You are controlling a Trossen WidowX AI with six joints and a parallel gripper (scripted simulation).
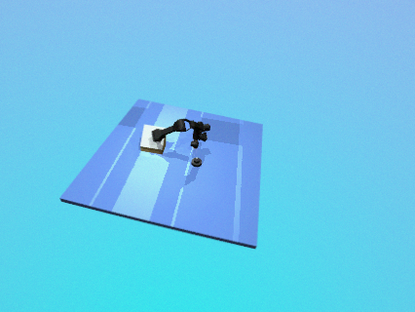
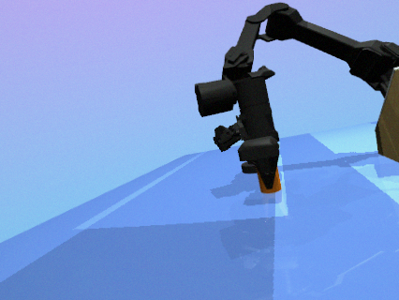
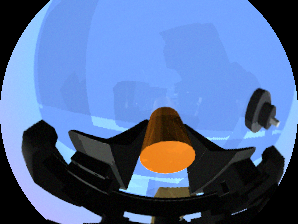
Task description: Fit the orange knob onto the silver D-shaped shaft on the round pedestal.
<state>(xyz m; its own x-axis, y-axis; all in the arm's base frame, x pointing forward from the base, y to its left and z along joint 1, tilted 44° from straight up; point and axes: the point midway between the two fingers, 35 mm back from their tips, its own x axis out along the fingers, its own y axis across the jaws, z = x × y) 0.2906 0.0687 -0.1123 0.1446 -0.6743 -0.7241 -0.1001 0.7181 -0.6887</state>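
Note:
The orange knob [image 2: 276, 186] [image 3: 167, 157] is between the two fingers of my gripper [image 1: 195, 144] [image 2: 269, 180] [image 3: 165, 124], which is shut on it. The knob hangs above the table, with its broad orange end towards the wrist camera; its underside and hole are hidden. The dark round pedestal [image 1: 196, 162] [image 3: 256, 111] stands on the table, off to the right of the knob in the wrist view. Its silver shaft [image 3: 275, 122] points up, clear of the knob. In the exterior view the gripper hides most of the pedestal [image 2: 246, 168]. The shaft's flat side cannot be made out.
The blue patterned table [image 1: 209, 205] [image 2: 164, 262] carries shadows and pale stripes. The arm's base block [image 1: 153, 147] [image 2: 390, 127], white on top with brown sides, stands left of the pedestal in the top view and at the right edge in the exterior view.

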